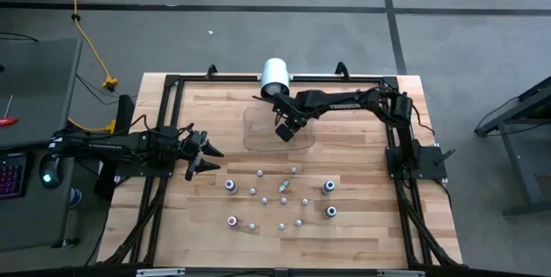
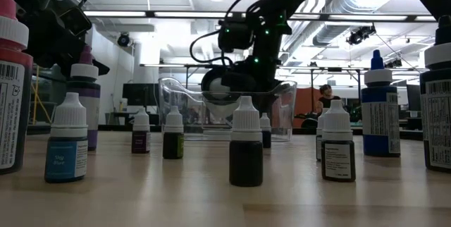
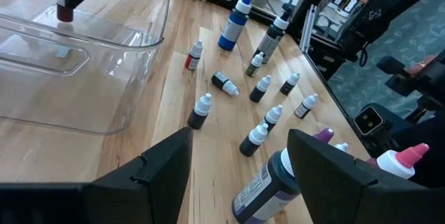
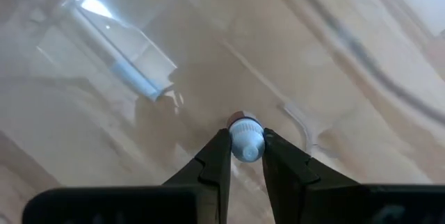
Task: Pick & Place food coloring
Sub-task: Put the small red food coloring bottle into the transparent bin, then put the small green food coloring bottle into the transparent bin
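My right gripper (image 1: 285, 131) hangs over the clear shallow tray (image 1: 256, 142), pointing steeply down and shut on one small food coloring bottle (image 4: 244, 140) with a white cap and a red body (image 3: 64, 12). Several more food coloring bottles (image 1: 281, 200) stand on the wooden table in front of the tray. Among them are larger ones at the group's corners (image 1: 231, 185) (image 1: 329, 187), and one small bottle lies on its side (image 3: 224, 83). My left gripper (image 1: 209, 153) waits open at the table's left, left of the group, touching nothing. My right gripper pinches the bottle's white cap (image 4: 245, 145) between its two fingertips (image 4: 217, 156), coming from above and pointing down. The red body hangs below the fingers inside the tray's outline. Whether its base touches the tray floor, I cannot tell.
A large white cylinder (image 1: 275, 74) lies at the table's far edge behind the tray. A black frame (image 1: 168, 96) runs around the table. Tall bottles (image 2: 379, 107) stand close in the low view. A person (image 2: 325, 96) shows far off in the room.
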Controlling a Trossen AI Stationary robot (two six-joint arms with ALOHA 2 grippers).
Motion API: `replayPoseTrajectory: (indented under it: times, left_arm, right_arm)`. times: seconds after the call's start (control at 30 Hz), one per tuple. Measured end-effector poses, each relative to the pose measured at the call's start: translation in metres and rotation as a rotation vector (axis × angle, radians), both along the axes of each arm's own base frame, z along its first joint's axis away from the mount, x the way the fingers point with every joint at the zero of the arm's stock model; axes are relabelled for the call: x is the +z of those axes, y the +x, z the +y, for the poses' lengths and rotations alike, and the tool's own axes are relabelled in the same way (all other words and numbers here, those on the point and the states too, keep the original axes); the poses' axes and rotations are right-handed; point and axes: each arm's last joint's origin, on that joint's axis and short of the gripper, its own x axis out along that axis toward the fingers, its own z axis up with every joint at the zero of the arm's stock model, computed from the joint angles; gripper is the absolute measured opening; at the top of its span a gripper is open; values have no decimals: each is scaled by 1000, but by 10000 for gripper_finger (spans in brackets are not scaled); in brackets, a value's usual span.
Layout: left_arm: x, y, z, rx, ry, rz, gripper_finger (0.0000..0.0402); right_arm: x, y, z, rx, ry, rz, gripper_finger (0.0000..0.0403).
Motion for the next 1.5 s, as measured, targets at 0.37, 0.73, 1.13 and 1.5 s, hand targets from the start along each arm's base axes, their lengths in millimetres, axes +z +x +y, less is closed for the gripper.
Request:
replayPoseTrajectory:
  times: [0.37, 0.73, 1.13, 1.5]
  left_arm:
    - [0, 0, 0, 0, 0, 0, 234]
    - [0, 0, 0, 0, 0, 0, 234]
    - [0, 0, 0, 0, 0, 0, 234]
    - [0, 0, 0, 2, 1, 0, 234]
  right_arm:
    - [0, 1, -1, 4, -20, -8, 91]
    - [1, 1, -1, 1, -31, -5, 124]
    - [40, -4, 10, 35, -70, -61, 139]
    - [98, -26, 63, 175, -25, -143, 153]
